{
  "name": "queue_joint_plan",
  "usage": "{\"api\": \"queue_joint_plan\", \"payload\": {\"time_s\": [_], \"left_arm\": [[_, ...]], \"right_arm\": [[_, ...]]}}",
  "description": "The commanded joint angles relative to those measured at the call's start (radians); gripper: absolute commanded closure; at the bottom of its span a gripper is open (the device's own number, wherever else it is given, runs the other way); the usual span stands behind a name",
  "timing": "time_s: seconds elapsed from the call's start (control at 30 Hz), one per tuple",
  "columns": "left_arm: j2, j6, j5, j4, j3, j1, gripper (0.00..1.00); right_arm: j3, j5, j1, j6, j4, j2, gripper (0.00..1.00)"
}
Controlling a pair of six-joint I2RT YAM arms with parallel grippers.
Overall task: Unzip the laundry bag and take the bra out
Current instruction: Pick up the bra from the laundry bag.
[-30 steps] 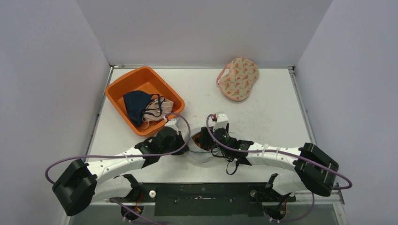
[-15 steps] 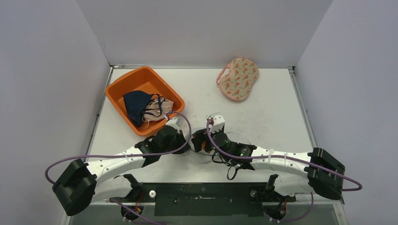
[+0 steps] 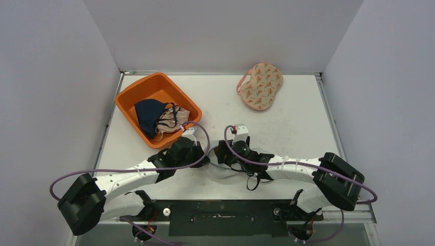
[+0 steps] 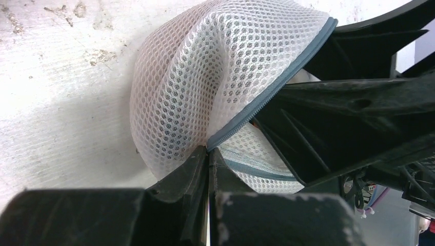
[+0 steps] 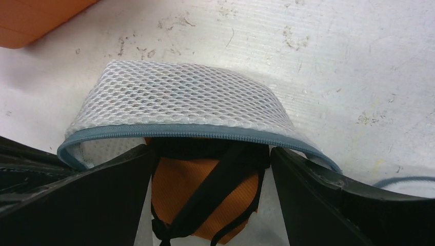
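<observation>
A white mesh laundry bag (image 3: 219, 168) with a grey-blue zipper lies near the table's front, between my two grippers. My left gripper (image 4: 208, 151) is shut on the bag's zipper seam, at the left end of the opening. The bag (image 4: 205, 77) bulges up beyond it. My right gripper (image 5: 210, 154) is open, its fingers (image 5: 102, 195) spread just under the bag's unzipped rim (image 5: 179, 130). Between them lies an orange bra (image 5: 205, 195) with black straps, partly inside the bag (image 5: 179, 100). From above, both grippers (image 3: 202, 155) (image 3: 221, 154) meet at the bag.
An orange basin (image 3: 128, 97) with dark blue and pink garments (image 3: 159, 117) stands at the left, close behind my left gripper. A floral patterned cloth item (image 3: 260, 86) lies at the back right. Walls enclose the table on three sides.
My right gripper has moved slightly down at the bag's opening, and its elbow has swung. The left arm has held still on the seam.
</observation>
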Motion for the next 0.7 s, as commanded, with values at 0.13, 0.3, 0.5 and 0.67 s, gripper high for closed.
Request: {"api": "queue_joint_plan", "payload": {"time_s": [0.13, 0.3, 0.5, 0.67], "left_arm": [[0.019, -0.005, 0.013, 0.067, 0.008, -0.013, 1.00], [0.034, -0.002, 0.013, 0.077, 0.000, -0.012, 1.00], [0.066, 0.004, 0.013, 0.087, -0.005, -0.013, 1.00], [0.071, 0.005, 0.013, 0.091, -0.012, -0.014, 1.00]], "right_arm": [[0.019, 0.003, -0.003, 0.033, 0.057, 0.081, 0.14], [0.018, -0.063, -0.009, 0.040, 0.119, 0.149, 0.21], [0.005, -0.149, -0.015, 0.048, 0.207, 0.199, 0.35], [-0.005, -0.169, -0.021, 0.051, 0.238, 0.204, 0.69]]}}
